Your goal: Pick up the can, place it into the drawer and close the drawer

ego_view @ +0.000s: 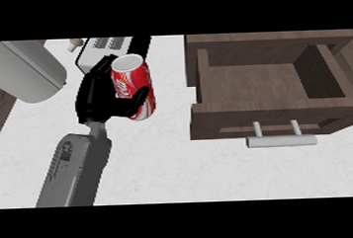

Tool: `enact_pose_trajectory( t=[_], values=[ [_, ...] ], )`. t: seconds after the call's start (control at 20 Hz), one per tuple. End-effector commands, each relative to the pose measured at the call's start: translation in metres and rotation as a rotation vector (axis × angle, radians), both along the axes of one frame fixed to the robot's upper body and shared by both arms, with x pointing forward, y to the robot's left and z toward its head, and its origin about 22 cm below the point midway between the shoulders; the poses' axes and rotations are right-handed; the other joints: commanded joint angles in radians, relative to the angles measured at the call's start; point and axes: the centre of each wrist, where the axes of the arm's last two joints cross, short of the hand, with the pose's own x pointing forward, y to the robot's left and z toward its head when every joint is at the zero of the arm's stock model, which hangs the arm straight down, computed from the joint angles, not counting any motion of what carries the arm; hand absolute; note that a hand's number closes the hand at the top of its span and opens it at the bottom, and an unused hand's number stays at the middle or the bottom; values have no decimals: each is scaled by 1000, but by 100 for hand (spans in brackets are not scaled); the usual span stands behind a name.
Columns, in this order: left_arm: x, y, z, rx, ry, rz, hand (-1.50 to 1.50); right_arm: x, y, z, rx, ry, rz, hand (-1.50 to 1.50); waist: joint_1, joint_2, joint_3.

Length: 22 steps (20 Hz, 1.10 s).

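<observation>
My left hand (97, 99) is shut on a red can (134, 83) with a white top and white lettering. The fingers lie along the can's left side and the thumb curls across its lower front. The can tilts slightly, left of the middle of the view, over the white counter (181, 165). To its right a dark wooden drawer (267, 115) is pulled open and nothing shows inside it. A pale bar handle (281, 141) sticks out from the drawer's front. The can is apart from the drawer, left of its left wall. My right hand does not show.
A large rounded grey-white object (24, 69) fills the upper left. A white toaster-like appliance (103, 47) stands behind the hand, with a small beige knob (75, 44) beside it. Dark wood floor shows past the counter's left edge.
</observation>
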Motion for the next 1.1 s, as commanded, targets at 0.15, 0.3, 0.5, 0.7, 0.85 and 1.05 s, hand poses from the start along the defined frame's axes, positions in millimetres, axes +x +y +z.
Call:
enact_pose_trajectory(
  t=[0.15,0.3,0.5,0.7,0.85,1.05],
  values=[
    [10,-39,49,43,-18,1,150,-13,8,6,-12,8,-4,-150,-9,0,0],
    [19,-45,83,33,-40,0,150,0,-5,-6,12,15,-19,-150,-1,0,0],
    [26,-63,75,49,-16,-18,150,-3,3,17,-3,4,-3,-150,-6,2,0],
    [47,-84,114,56,-41,-16,150,-7,-10,-6,2,-5,-2,-150,-14,2,0],
    [44,-105,109,68,-31,-19,150,17,6,-11,-3,-4,32,-150,-11,3,0],
    [58,-128,131,75,-35,-9,150,2,-2,-2,8,-24,21,-150,-25,4,0]
  ],
)
